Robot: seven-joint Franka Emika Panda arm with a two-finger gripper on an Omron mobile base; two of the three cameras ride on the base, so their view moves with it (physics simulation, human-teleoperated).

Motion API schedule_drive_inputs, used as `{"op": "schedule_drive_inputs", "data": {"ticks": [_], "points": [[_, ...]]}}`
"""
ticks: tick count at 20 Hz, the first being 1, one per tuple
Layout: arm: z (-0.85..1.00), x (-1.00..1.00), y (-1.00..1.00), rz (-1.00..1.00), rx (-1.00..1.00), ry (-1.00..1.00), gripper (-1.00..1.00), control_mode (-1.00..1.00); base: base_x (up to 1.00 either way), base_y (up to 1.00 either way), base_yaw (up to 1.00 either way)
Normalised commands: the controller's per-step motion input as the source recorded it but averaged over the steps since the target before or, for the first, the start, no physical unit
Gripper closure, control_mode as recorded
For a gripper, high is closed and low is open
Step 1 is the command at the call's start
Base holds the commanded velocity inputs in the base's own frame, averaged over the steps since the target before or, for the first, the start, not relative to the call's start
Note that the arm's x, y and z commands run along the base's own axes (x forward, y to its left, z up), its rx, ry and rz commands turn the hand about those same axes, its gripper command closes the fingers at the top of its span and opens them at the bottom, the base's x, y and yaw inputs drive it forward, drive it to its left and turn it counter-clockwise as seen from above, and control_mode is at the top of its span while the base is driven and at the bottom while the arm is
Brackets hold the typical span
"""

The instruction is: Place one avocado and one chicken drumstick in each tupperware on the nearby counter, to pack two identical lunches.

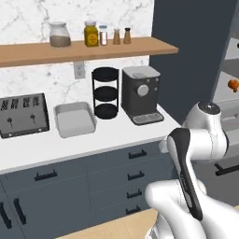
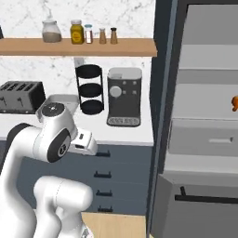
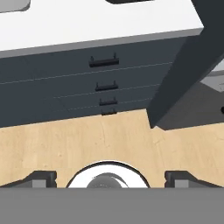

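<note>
Down at the bottom of the hand view we see the claw (image 3: 109, 177) with its two dark fingertips (image 3: 41, 178) standing wide apart — nothing between them, nothing touched, just wooden floor (image 3: 109, 140) and a white round thing with a dark rim beyond. Past the floor, that view reaches the dark blue-grey drawers (image 3: 78, 83) with black bar handles, and above them the white edge of the counter (image 3: 100, 24).

From the base views we take the counter (image 1: 116, 135) as our landmark. On it, toward its left end, sits a dark four-slot toaster (image 1: 23, 114). Just right of the toaster lies a shallow grey tupperware (image 1: 74, 119) — we see nothing inside it. Right of that stands a black three-tier round rack (image 1: 105, 92), its tiers bare, and next to it, near the counter's right end, a dark coffee machine (image 1: 141, 93).

Above the counter, a wooden wall shelf (image 1: 84, 50) carries a lidded glass jar (image 1: 59, 35) of something brownish, an amber jar (image 1: 91, 34) and a few small bottles and shakers (image 1: 115, 35).

Right of the counter, beyond a dark tall panel (image 2: 162, 93), grey shelves (image 2: 204, 74) stand open, and a small orange thing (image 1: 233, 84) rests on one of them — too small for us to name.
</note>
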Motion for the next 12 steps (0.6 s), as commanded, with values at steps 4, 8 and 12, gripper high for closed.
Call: {"op": "schedule_drive_inputs", "data": {"ticks": [4, 8, 12], "points": [[0.00, 0.00, 0.00, 0.00, 0.00, 0.00, -1.00, 1.00, -0.05, -0.96, 0.00], [0.00, 0.00, 0.00, 0.00, 0.00, 0.00, -1.00, 1.00, -0.07, -0.77, 0.00], [0.00, 0.00, 0.00, 0.00, 0.00, 0.00, -1.00, 1.00, 0.00, -0.73, 0.00]]}}
